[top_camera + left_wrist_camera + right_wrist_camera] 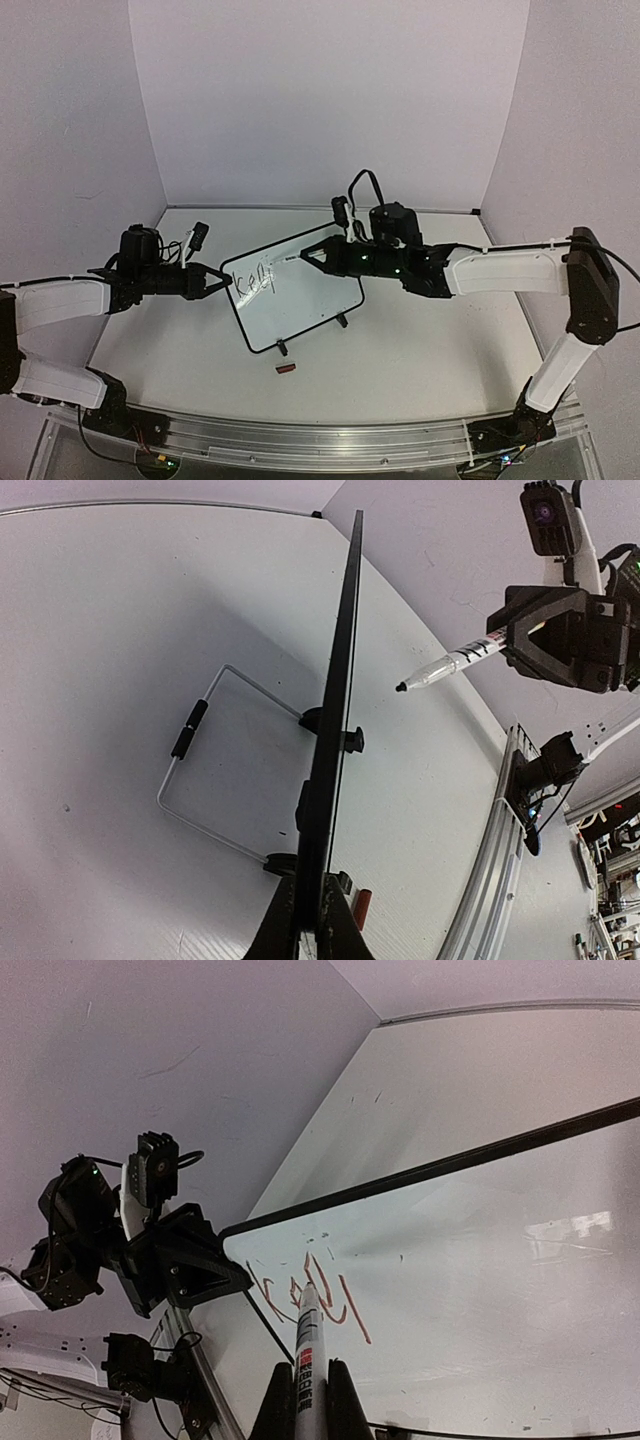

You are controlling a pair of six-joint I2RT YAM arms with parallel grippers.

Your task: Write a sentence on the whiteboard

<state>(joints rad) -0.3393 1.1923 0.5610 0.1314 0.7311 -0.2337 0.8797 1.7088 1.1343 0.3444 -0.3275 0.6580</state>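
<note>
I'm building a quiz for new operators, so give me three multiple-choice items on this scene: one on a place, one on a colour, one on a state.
1. Where on the whiteboard is the lettering?
A. at the end held by the left gripper
B. in the middle
C. at the end farthest from that gripper

2. What colour is the small loose piece on the table near the board's feet?
A. green
B. red
C. yellow

3. How does the tip of the marker stand?
A. capped
B. pressed on the board
C. bare, apart from the board

Answers:
1 A, the strokes sit next to the clamped edge in the top view.
2 B, it shows red against the white table.
3 C, the left wrist view shows a gap between tip and board.
</note>
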